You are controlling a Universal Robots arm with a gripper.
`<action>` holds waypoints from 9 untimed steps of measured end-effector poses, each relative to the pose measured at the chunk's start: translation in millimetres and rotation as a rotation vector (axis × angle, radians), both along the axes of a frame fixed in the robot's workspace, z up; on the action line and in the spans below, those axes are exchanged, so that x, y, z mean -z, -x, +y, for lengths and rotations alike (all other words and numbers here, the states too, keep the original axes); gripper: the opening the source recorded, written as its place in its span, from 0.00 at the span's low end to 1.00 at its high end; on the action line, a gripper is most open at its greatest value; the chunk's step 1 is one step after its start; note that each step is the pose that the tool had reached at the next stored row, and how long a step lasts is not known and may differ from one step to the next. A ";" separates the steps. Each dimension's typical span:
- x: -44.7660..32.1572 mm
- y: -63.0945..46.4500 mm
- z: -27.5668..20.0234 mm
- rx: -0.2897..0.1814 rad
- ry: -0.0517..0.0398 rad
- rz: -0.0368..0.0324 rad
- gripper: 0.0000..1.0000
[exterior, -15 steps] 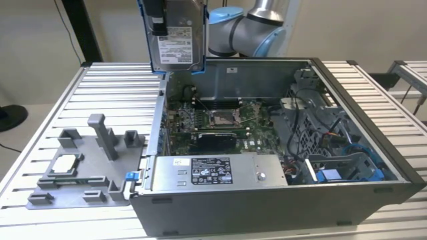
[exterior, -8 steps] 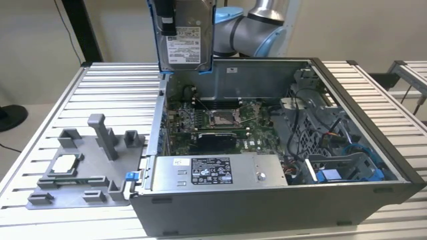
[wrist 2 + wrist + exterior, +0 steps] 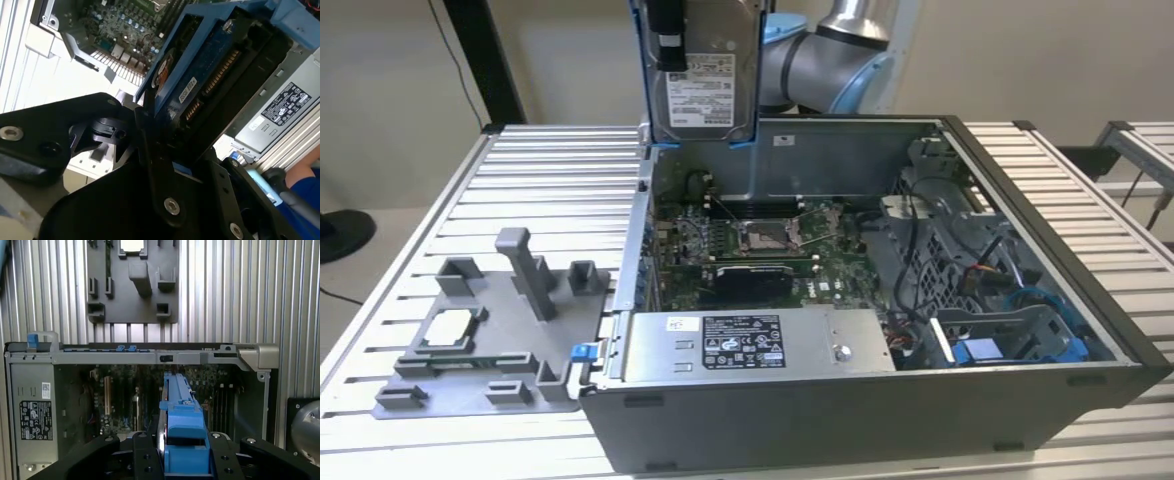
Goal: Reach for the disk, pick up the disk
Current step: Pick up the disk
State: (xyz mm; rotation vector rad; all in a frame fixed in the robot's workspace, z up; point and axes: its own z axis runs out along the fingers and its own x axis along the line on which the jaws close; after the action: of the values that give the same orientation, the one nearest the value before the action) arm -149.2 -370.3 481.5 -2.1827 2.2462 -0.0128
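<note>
The disk (image 3: 704, 75) hung upright in the air above the rear wall of the open computer case (image 3: 1067, 290), clear of everything inside it, its labelled silver face turned toward the exterior view and its blue frame showing down both long edges. The gripper (image 3: 670, 35) held it from above, a black finger lying against the face near the exterior view's left edge of the drive, with the grey arm (image 3: 834, 60) bending away behind it. In the second wrist view the disk (image 3: 200, 80) stood edge-on between the black fingers (image 3: 160, 165), its underside circuit board and connector pins exposed, and the jaws were closed firmly on its broad flat faces. The first wrist view looked straight down past the disk (image 3: 181, 425), held between the two black jaws, onto the motherboard (image 3: 120, 395) deep in the case below. The power supply box (image 3: 747, 343), grey with a black-and-white label, sat at the front of the case in the exterior view. Outside the case, on the ribbed metal table (image 3: 547, 170) toward the exterior view's left, lay a grey fixture tray (image 3: 487, 340) with upright posts, and a small whitish square chip (image 3: 450, 328) rested in one of its recesses.
</note>
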 end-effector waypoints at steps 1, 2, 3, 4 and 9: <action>0.0 -1.8 0.0 0.000 0.0000 0.0000 0.00; 0.0 -3.7 0.0 0.000 0.0000 0.0000 0.00; 0.0 -5.4 0.0 0.000 0.0000 0.0000 0.00; 0.0 -7.2 0.0 0.000 0.0000 0.0000 0.00; 0.0 -15.6 0.0 0.000 -0.0001 0.0000 0.00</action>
State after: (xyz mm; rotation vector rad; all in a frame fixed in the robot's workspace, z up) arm -133.6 -370.3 481.5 -2.1827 2.2462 -0.0128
